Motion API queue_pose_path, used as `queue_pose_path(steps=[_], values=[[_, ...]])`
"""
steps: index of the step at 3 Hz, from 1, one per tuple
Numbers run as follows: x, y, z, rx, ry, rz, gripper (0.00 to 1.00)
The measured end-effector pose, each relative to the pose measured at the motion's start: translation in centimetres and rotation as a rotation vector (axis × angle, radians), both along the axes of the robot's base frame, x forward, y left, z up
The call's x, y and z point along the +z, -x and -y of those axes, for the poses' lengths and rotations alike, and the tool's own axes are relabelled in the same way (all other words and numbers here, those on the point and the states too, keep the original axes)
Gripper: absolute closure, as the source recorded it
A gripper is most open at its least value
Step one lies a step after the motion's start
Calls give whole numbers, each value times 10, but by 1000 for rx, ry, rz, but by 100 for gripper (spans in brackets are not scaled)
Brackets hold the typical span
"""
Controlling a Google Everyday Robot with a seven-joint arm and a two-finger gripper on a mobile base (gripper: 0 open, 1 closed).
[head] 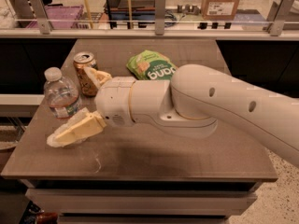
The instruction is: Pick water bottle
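The water bottle (60, 93) is clear ribbed plastic with a white cap. It stands upright at the left of the brown table (187, 157). My gripper (70, 107) is open and reaches in from the right at the bottle. One cream finger (74, 130) lies in front of the bottle's base and hides it. The other finger (96, 76) sits to the right of the bottle, against the can. The bottle is not yet between the two fingers. My large white arm (210, 106) crosses the table's middle.
A gold-brown drink can (84, 69) stands just behind and to the right of the bottle. A green snack bag (152, 65) lies at the back centre. The table's left edge is close to the bottle. A glass railing (159, 13) runs behind the table.
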State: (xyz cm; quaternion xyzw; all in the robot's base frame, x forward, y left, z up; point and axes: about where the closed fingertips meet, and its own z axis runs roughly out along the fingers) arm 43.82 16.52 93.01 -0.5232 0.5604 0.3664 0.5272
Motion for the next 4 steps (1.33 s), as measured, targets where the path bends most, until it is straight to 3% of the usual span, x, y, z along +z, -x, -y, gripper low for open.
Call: queue_pose_path(steps=[1,2,4], values=[[-2,-3,-16,18,-12,-11,0],[-1,-2,-19,23,-12,-9,11],[2,2,-23,31,-9,-1,57]])
